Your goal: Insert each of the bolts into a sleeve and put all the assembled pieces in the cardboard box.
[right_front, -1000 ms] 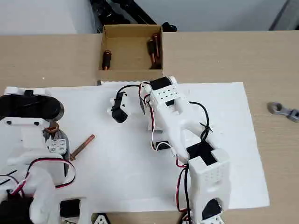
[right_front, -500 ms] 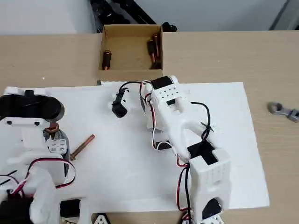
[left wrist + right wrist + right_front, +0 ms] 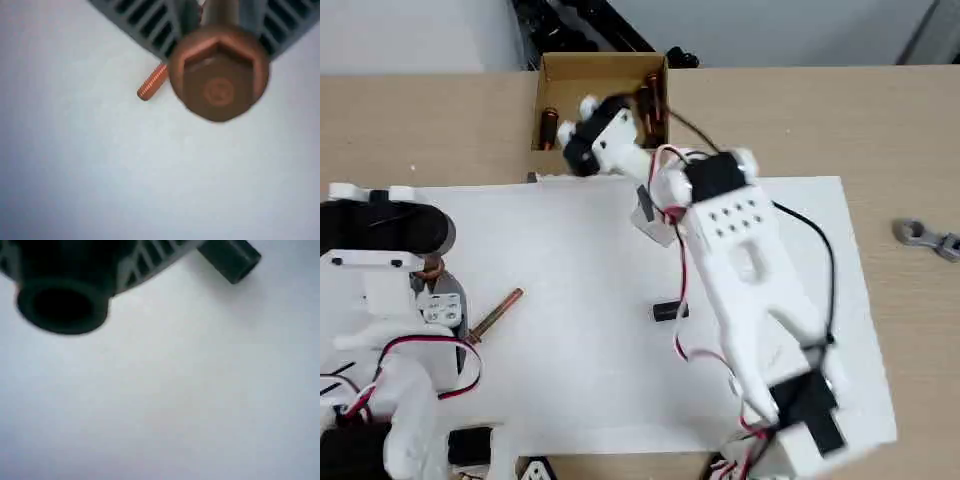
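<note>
Had a bolt (image 3: 217,75) gripped head-out in my left jaws, arm tucked near the white sheet's (image 3: 580,380) left edge. Right jaws held a sleeve (image 3: 62,305); that arm was stretched long, wrist at the cardboard box's (image 3: 600,100) front wall.

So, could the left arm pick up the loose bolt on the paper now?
Probably not yet: the loose bolt lies close and uncovered, but the left gripper is shut on a second bolt.
</note>
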Action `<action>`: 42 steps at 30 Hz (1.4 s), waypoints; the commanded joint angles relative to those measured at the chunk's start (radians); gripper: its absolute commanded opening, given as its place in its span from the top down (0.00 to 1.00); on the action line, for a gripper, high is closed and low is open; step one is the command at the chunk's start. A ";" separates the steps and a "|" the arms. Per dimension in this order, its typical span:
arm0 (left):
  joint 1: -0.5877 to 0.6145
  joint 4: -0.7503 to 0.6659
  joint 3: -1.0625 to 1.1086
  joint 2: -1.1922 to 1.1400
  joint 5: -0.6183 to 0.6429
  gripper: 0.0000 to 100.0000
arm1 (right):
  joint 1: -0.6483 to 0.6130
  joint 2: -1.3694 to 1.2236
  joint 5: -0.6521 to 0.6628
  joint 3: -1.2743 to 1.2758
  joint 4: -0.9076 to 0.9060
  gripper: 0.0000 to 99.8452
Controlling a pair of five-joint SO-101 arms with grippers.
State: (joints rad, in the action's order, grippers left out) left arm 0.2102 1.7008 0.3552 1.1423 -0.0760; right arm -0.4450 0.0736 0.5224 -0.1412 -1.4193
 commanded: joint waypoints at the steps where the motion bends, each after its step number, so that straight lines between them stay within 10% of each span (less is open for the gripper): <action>1: 0.011 -0.063 -0.004 -0.006 0.003 0.99 | 0.008 0.199 -0.106 -0.017 0.001 1.00; 11: 0.009 -0.222 -0.004 -0.006 0.003 0.99 | 0.008 0.608 -0.420 -0.002 0.002 1.00; 32: -0.114 -0.505 -0.002 -0.011 0.066 0.99 | -0.001 0.995 -0.430 0.796 0.553 1.00; 42: -0.252 -0.701 0.030 -0.129 0.068 0.99 | -0.255 0.848 -0.428 0.801 0.641 1.00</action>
State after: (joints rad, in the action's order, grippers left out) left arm -0.0338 1.0564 0.3936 1.0426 -0.0115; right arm -0.6383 0.9513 0.1036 0.6674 -0.8040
